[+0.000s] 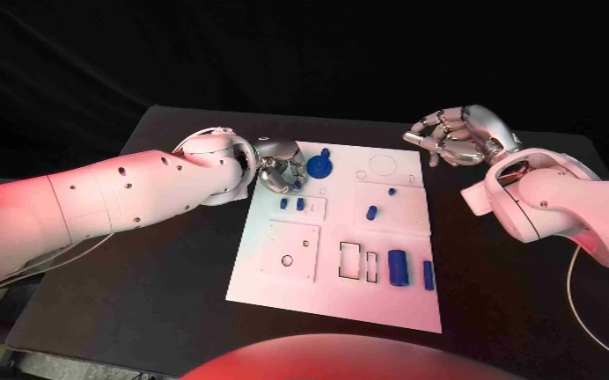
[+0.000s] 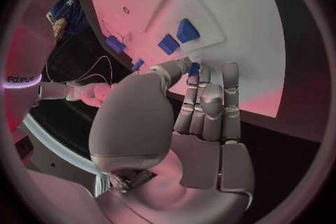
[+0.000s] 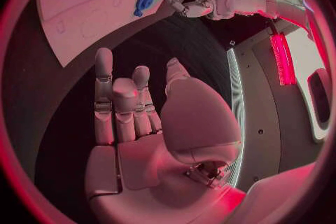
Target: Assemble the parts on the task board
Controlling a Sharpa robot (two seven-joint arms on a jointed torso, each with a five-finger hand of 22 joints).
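Two upright blue parts [image 1: 413, 268] nearest on one task board [image 1: 333, 296]; both hands' fingers spread, empty.

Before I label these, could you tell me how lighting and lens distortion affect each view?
Head view: red light tints the left hand side and the task board near edge; the backdrop is black. Left wrist view: fisheye bends the board's edges, pink glare on it. Right wrist view: strong red cast over the right hand, a bright red strip beside it.
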